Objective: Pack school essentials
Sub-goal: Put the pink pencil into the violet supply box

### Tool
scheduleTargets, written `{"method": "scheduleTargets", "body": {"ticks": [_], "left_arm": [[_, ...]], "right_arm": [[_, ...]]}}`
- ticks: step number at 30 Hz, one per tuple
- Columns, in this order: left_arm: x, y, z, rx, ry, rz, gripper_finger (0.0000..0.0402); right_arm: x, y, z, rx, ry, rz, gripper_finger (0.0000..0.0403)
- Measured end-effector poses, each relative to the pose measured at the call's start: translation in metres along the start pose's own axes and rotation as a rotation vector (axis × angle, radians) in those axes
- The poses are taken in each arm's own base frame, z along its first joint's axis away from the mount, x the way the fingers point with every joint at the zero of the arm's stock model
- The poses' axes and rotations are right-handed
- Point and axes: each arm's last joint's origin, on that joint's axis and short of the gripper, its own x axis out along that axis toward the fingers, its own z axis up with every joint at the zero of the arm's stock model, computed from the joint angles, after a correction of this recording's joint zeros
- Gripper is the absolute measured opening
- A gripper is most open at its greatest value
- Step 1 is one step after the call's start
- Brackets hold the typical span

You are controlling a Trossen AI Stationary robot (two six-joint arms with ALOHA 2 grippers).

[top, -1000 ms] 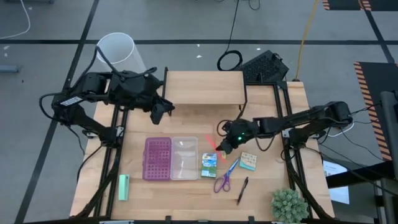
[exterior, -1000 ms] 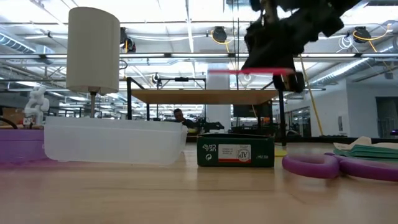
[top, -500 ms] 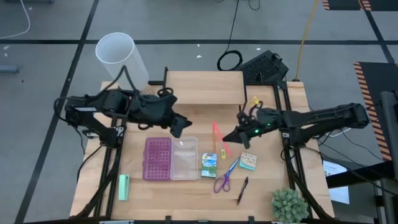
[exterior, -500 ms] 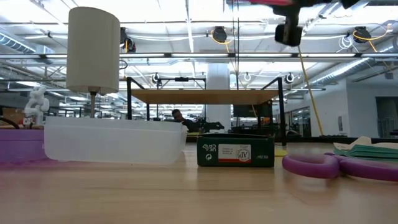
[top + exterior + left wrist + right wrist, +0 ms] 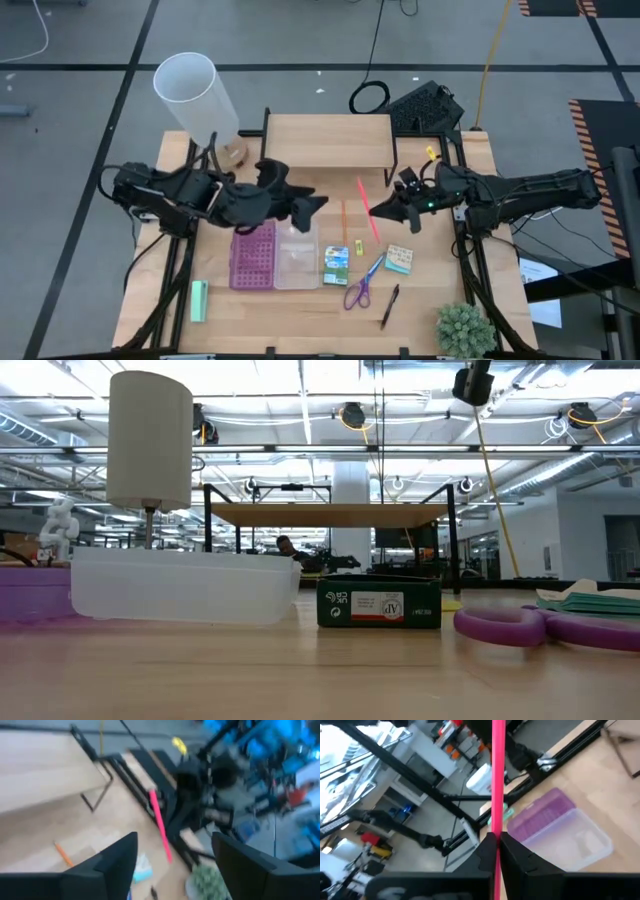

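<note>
High view, read as a clock face: right end effector [image 5: 388,211] near 3 o'clock of centre, raised off the light wooden desk [image 5: 330,140], clenched near the middle of a slim pink pencil [image 5: 368,208] that points away towards 11. Right wrist view confirms it: fingers pinched on the pencil [image 5: 497,795], shaft running straight out, purple studded plastic case with its clear half [image 5: 560,827] lying open below. Left end effector [image 5: 308,203] hovering over that case [image 5: 275,254], just past centre towards 9, fingers spread and released, nothing between them in the left wrist view.

Remaining on the desk: thin orange pencil [image 5: 344,222] at centre, green-blue packet [image 5: 336,264], purple-blue scissors [image 5: 362,287] and black pen [image 5: 389,305] towards 5, small teal-beige pad [image 5: 399,259] towards 4.

Likely step: carry the pencil to the case, or hand it across. To do well:
- Keep the pinch firm.
- Turn the shaft parallel to the long side of the clear half.
- Lower until nearly flat before letting go.
- Mind the left arm crowding the same spot.
</note>
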Motion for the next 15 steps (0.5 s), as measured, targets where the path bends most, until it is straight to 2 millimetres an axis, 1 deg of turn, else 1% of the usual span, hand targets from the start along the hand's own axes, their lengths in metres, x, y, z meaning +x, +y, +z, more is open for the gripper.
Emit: {"method": "scheduleTargets", "body": {"ticks": [3, 7, 9, 12, 15], "left_arm": [[0.006, 0.000, 0.002, 0.013, -0.063, 0.030, 0.0300], [0.022, 0.006, 0.008, 0.029, -0.070, 0.061, 0.0351], [0.031, 0.008, 0.008, 0.068, -0.068, 0.074, 0.0373], [0.047, 0.006, 0.009, 0.147, -0.076, 0.052, 0.0392], [0.061, 0.005, 0.011, 0.220, -0.095, 0.032, 0.0396]], "right_arm": [[0.000, -0.001, 0.002, -0.002, -0.046, -0.034, 0.0006], [0.003, -0.001, 0.004, -0.025, -0.107, -0.065, 0.0006], [0.004, 0.000, 0.006, -0.032, -0.125, -0.057, 0.0006], [0.005, -0.001, 0.007, -0.034, -0.153, -0.072, 0.0006], [0.005, 0.000, 0.009, -0.048, -0.182, -0.072, 0.0006]]}}
